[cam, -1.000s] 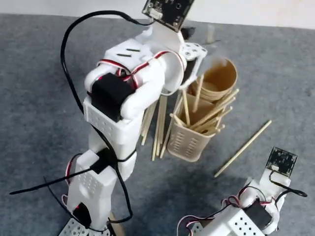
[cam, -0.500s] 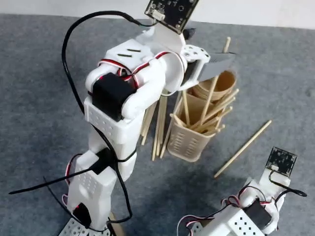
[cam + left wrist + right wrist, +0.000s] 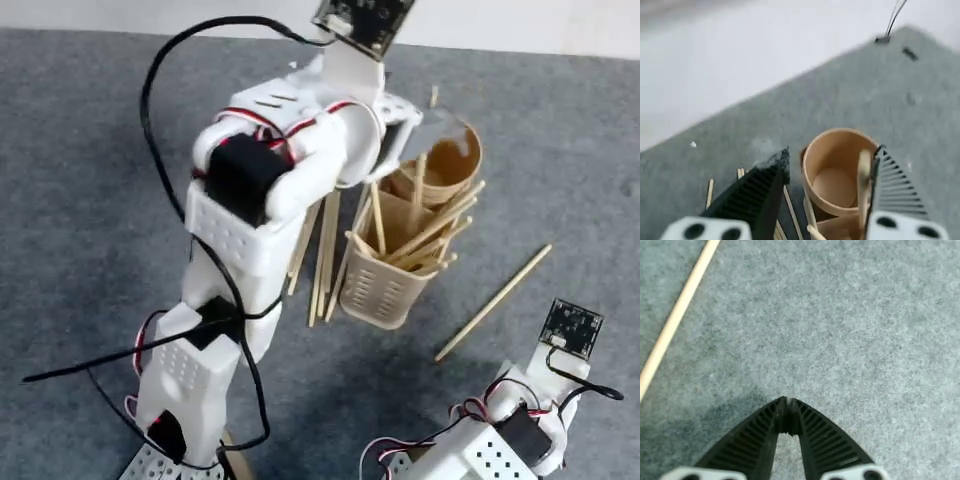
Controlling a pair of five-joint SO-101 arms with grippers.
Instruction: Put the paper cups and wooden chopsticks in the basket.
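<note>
Hovering over one basket point(image 3: 380, 290): one spread claw point(image 3: 832, 150).

grey felt table point(image 3: 80, 150); the basket point(image 3: 380, 295) stands on it; loose chopsticks point(image 3: 322, 270) just beside; a single chopstick point(image 3: 493, 303) apart

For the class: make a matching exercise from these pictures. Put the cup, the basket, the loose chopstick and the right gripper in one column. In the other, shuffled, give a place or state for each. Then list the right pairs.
Column one
1. cup
2. basket
3. loose chopstick
4. right gripper

Column two
A. jaws shut, over bare carpet
B. lying alone on the carpet beside the basket
C. slotted, with chopsticks sticking out of it
D. round and tan

Pairs: 1-D, 2-C, 3-B, 4-A
</note>
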